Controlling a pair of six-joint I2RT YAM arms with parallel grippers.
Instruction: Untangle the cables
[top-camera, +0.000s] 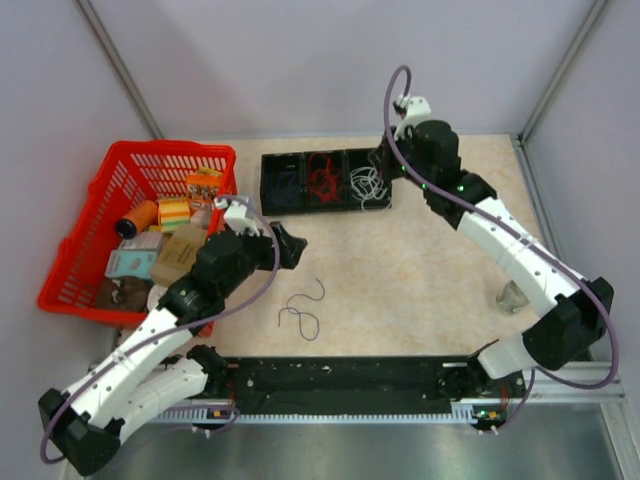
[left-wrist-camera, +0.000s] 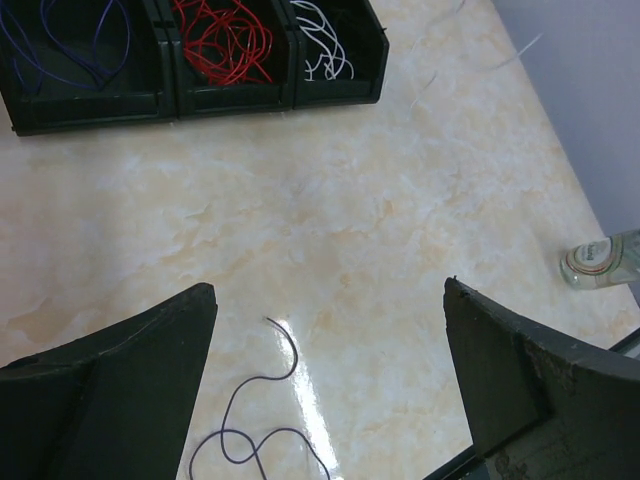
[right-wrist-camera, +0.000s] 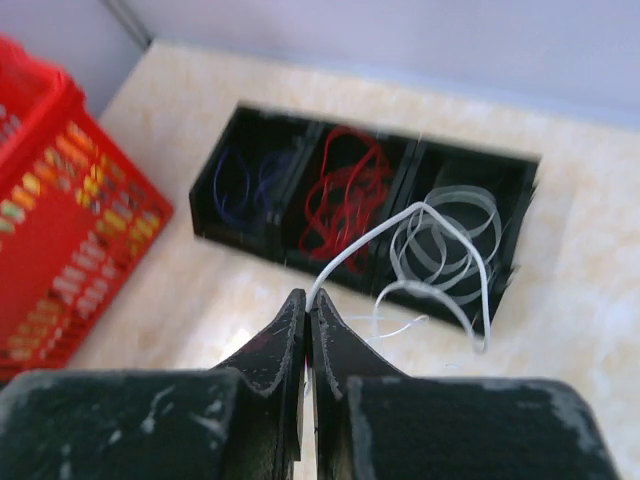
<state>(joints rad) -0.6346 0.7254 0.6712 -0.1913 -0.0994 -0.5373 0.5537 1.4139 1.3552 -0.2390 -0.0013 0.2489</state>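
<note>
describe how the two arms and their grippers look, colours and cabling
Both the left arm and right arm have white tubular links between bulky black joints, with a greyish-purple cable looping alongside each. Green lights dot the right arm. The left gripper and right gripper have matte black wedge-shaped fingers, scuffed pale.

**Even light, one blurred wrist view**

Bright, soft overhead light leaves only faint shadows in the top view. In the left wrist view, white glare streaks the table (left-wrist-camera: 400, 200) between the left gripper's (left-wrist-camera: 328, 290) fingers, beside the dark cable (left-wrist-camera: 245, 384). The right wrist view is blurred. Beyond the right gripper (right-wrist-camera: 308, 298), the pinched white cable (right-wrist-camera: 425, 207), bins (right-wrist-camera: 230, 235) and basket (right-wrist-camera: 70, 220) look smeared.
</note>
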